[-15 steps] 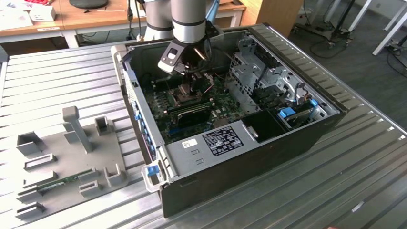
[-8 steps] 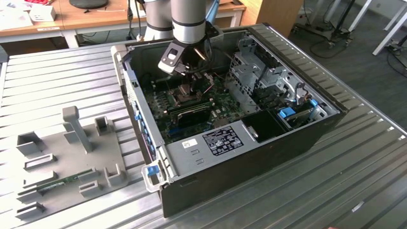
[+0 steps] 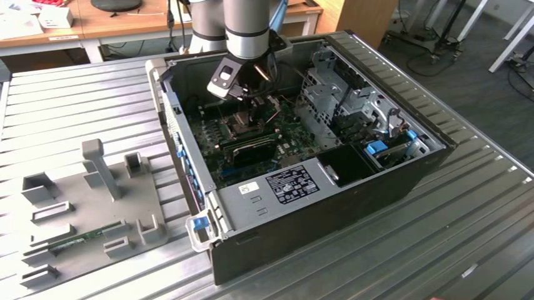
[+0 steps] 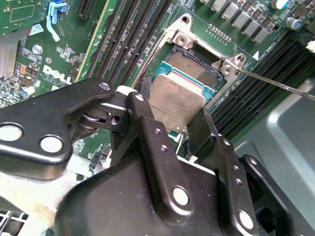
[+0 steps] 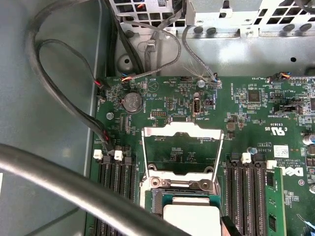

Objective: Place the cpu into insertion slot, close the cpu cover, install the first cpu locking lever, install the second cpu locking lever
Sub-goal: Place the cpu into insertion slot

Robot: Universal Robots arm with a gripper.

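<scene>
A ribbed metal desk [image 3: 467, 250] fills most of the exterior view, with wooden tables and a dark floor behind it. One open black computer case [image 3: 334, 187] lies on its side on the desk. On the exterior view's left, apart from the case, sits one grey fixture plate [image 3: 92, 200] with upright holders. The single arm [image 3: 246, 25] reaches down into the case over one green motherboard [image 5: 256, 123].

In the first wrist view the one cpu cover [image 5: 182, 129], a silvery frame with an open window, stands flipped up from the socket. Just beside its hinge lies the cpu [image 5: 189, 221].

In the second wrist view the one cpu [image 4: 177, 98] is a thin square with a dull grey metal top. It sits over the near part of the socket [image 4: 192, 61], leaving bare contacts beyond it. The end effector [image 4: 172, 115] pinches the cpu, its two black fingers [image 4: 147, 128] pressed against opposite edges. One thin metal rod [image 4: 275, 84] slants away from the socket corner. One round coin battery [image 5: 132, 102] sits on the board.
</scene>
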